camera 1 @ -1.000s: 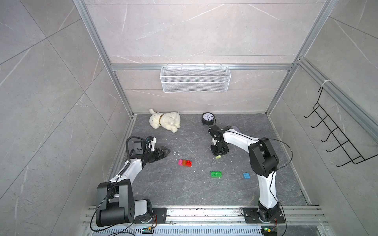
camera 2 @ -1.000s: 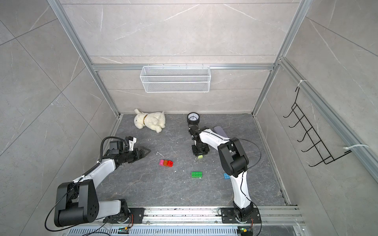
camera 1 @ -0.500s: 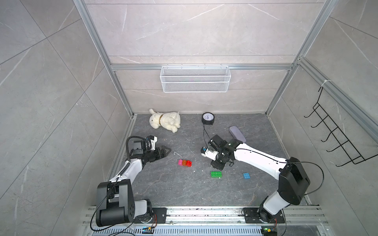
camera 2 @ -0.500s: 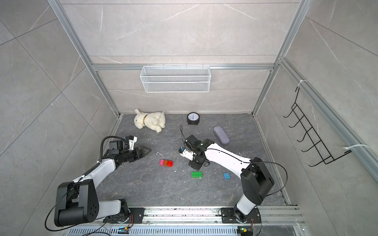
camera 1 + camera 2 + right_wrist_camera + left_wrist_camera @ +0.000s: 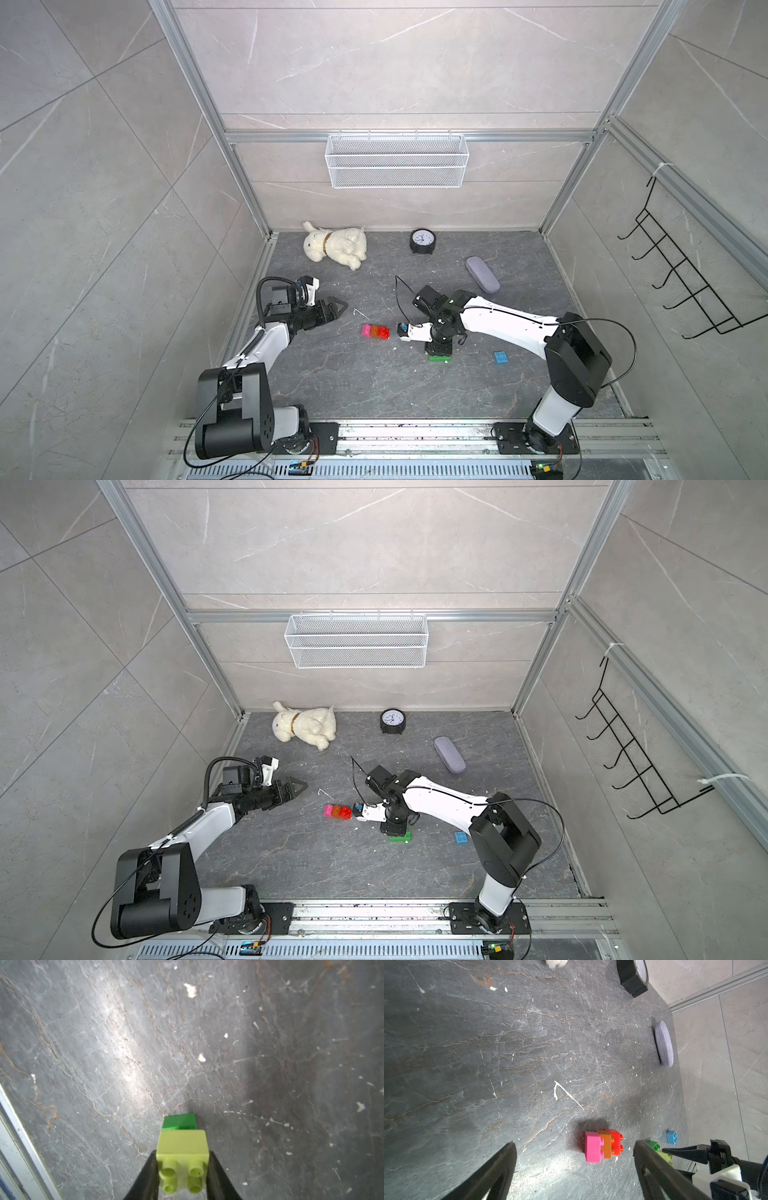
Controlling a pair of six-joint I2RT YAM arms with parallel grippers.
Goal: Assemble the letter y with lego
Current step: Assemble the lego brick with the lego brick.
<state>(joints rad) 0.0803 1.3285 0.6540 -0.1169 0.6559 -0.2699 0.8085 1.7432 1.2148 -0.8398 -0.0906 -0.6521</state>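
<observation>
The lego lies in separate parts, and no whole letter y is in view. Pink, orange and red bricks (image 5: 376, 331) (image 5: 603, 1146) are joined in a stepped row mid-floor. My right gripper (image 5: 182, 1154) (image 5: 439, 347) points down, shut on a yellow-green brick (image 5: 182, 1147). That brick hangs directly over one end of the green brick (image 5: 179, 1122) (image 5: 439, 357); whether they touch I cannot tell. A blue brick (image 5: 500, 357) (image 5: 671, 1137) lies alone to the right. My left gripper (image 5: 574, 1142) (image 5: 338, 309) is open and empty, left of the pink end.
A plush dog (image 5: 336, 249) and a black clock (image 5: 423, 242) stand along the back wall. A grey case (image 5: 482, 274) lies at back right. A wire basket (image 5: 397, 166) hangs on the back wall and a hook rack (image 5: 681, 282) on the right wall.
My right arm has swung forward from near the clock and risen over the green brick, with the yellow-green brick in its jaws. The left arm has not moved.
</observation>
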